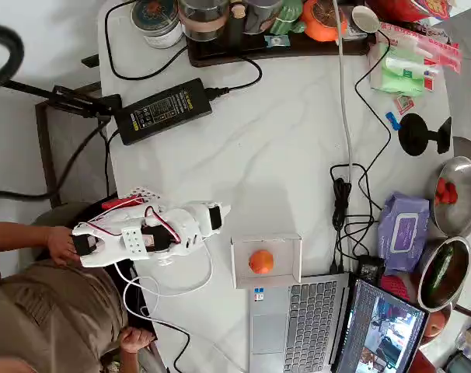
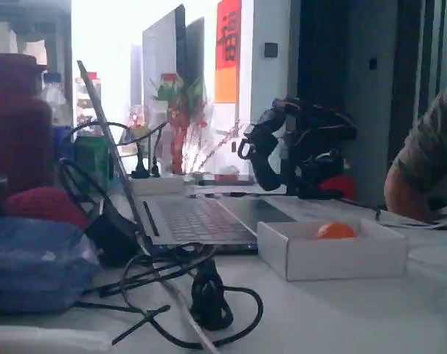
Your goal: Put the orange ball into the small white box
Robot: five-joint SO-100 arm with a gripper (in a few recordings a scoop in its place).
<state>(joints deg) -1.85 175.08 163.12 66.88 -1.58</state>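
Already the orange ball [image 1: 260,261] is sitting inside the small white box [image 1: 241,270] — little is left to go wrong except the hand [image 1: 222,211], lying at the box's ten o'clock, nudging it; its grip is shut on nothing. A laptop [image 1: 298,322] is crowding the box at six o'clock, cables [image 1: 346,221] at three.

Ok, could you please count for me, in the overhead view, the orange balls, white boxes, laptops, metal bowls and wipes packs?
orange ball: 1
small white box: 1
laptop: 1
metal bowls: 2
wipes pack: 1
Total: 6
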